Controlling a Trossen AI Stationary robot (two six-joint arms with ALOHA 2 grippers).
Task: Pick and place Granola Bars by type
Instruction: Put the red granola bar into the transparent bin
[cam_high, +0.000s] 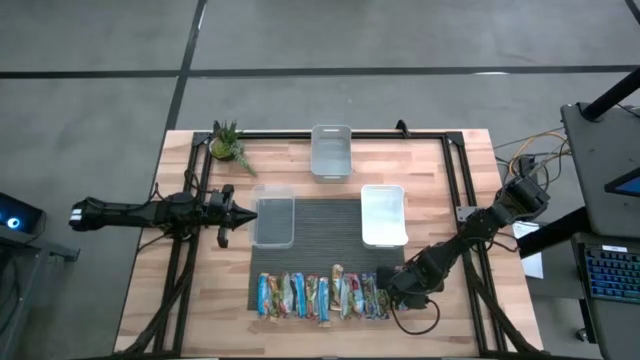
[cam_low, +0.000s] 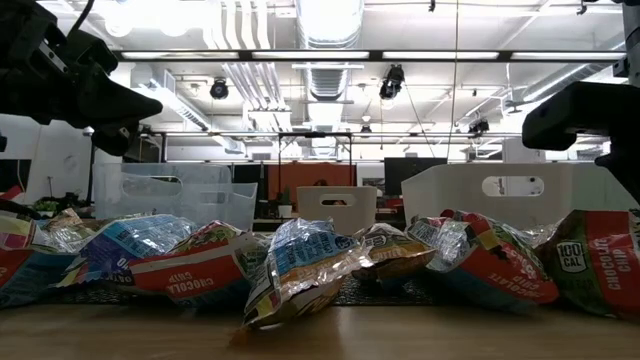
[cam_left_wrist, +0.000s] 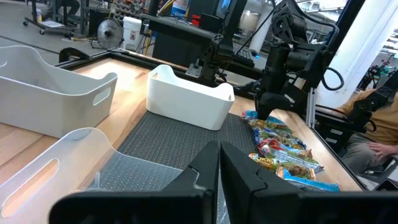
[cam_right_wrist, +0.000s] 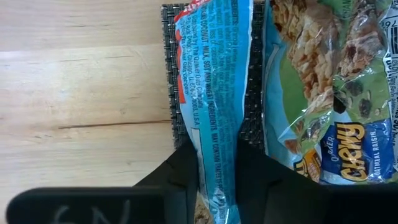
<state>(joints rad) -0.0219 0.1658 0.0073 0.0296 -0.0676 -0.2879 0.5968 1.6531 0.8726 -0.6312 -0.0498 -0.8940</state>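
Observation:
Several granola bars (cam_high: 320, 296) in shiny wrappers lie side by side in a row near the table's front edge, partly on a dark mat (cam_high: 330, 240). My right gripper (cam_high: 392, 290) points down over the row's right end. It is shut on the rightmost bar, a blue-wrapped one (cam_right_wrist: 214, 93). A green-wrapped bar (cam_right_wrist: 329, 93) lies right beside the blue one. My left gripper (cam_high: 245, 210) is shut and hovers level at the table's left side, next to a clear bin (cam_high: 273, 220). It touches nothing. My right gripper pinches the blue bar's two long edges (cam_right_wrist: 217, 180) between its two fingers (cam_right_wrist: 183, 174). The fingers come from above, pointing down, and lie across the bar. The wrapper is squeezed narrower between them. The bar lies flat on the mat's edge and the wood.
A white bin (cam_high: 383, 214) stands just behind the right gripper. A solid grey-beige bin (cam_high: 331, 150) sits at the far middle. A small plant (cam_high: 228, 145) stands at the far left. Bare wood shows right of the row (cam_right_wrist: 81, 93).

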